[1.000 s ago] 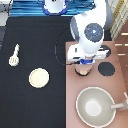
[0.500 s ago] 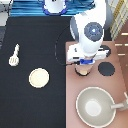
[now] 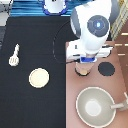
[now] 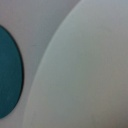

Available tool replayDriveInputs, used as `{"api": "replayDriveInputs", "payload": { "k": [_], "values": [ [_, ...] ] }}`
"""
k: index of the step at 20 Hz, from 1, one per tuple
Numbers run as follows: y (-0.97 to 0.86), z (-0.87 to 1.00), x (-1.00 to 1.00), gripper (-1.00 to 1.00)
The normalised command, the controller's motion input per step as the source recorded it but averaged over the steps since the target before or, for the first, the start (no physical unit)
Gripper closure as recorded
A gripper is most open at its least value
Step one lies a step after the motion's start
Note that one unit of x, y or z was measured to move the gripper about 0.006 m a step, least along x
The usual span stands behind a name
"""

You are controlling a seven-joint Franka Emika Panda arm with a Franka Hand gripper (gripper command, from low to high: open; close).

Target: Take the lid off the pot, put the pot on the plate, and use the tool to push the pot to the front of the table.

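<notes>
In the exterior view the gripper [image 3: 85,64] hangs low over the pot [image 3: 83,70] on the brown stove panel [image 3: 120,85]; its fingers' state cannot be told. The plate [image 3: 39,77] and the tool [image 3: 14,55] lie well apart from it on the black table [image 3: 35,35]. The wrist view shows only a pale curved surface [image 4: 85,75] beside a dark teal patch [image 4: 9,75].

No writing, label or number can be read anywhere — not one sign.
</notes>
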Motion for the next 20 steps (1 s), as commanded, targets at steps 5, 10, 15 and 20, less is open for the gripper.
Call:
{"api": "replayDriveInputs", "payload": {
  "k": [5,10,15,20],
  "values": [
    [-0.09,0.27,-0.90,1.00],
    [-0.17,-0.07,-0.99,1.00],
    [-0.30,-0.35,-1.00,1.00],
    [-0.32,-0.40,-1.00,1.00]
  ]
}}
